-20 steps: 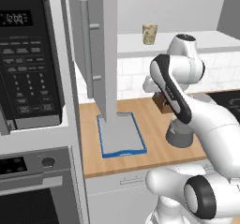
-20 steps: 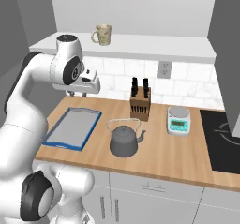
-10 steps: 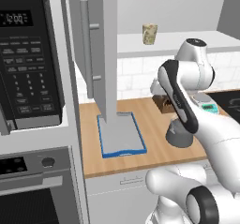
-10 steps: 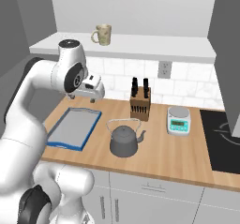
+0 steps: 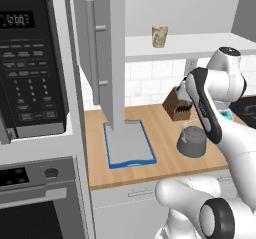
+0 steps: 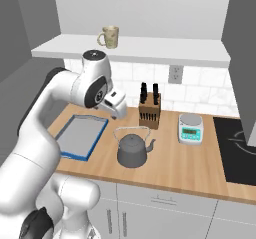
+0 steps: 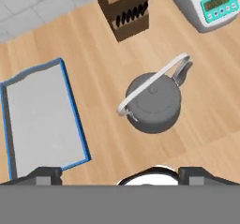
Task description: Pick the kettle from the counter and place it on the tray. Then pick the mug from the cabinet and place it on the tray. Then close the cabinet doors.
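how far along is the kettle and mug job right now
Nothing looks done yet. The kettle sits on the counter beside the tray, which holds nothing. The gripper hangs above the kettle with nothing between its fingertips. The mug stands on the cabinet shelf, and a cabinet door is open.

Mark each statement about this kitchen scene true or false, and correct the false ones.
1. The kettle stands on the tray. False: it stands on the counter, beside the tray.
2. The mug sits on the cabinet shelf. True.
3. The gripper is shut on the kettle's handle. False: it hangs open above the kettle.
4. A knife block stands behind the kettle. True.
5. A cabinet door is open. True.
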